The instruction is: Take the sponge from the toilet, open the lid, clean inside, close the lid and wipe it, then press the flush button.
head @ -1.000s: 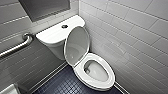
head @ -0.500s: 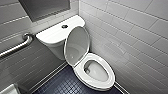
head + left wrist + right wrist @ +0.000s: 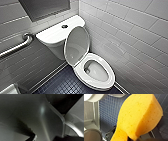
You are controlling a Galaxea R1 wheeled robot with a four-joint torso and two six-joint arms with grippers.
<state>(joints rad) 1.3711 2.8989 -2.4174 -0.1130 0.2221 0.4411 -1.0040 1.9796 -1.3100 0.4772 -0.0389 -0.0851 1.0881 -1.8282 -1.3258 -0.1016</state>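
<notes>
The white toilet (image 3: 108,84) stands against the tiled wall, its oval lid (image 3: 76,46) raised and leaning back on the tank (image 3: 53,35). The seat ring (image 3: 82,73) lies down around the open bowl. A round flush button (image 3: 64,26) sits on the tank top. In the right wrist view the orange sponge (image 3: 139,116) looms large over the dark floor, and my right gripper (image 3: 127,137) is shut on its narrow waist. My left gripper (image 3: 48,138) is open beside a smooth grey-white curved surface (image 3: 41,116), holding nothing.
A metal grab bar (image 3: 17,47) runs along the left wall. Dark blue small-tiled floor (image 3: 62,85) lies in front of the toilet. White wall tiles (image 3: 130,37) close in on the right. A white rounded edge (image 3: 8,90) shows at the lower left corner.
</notes>
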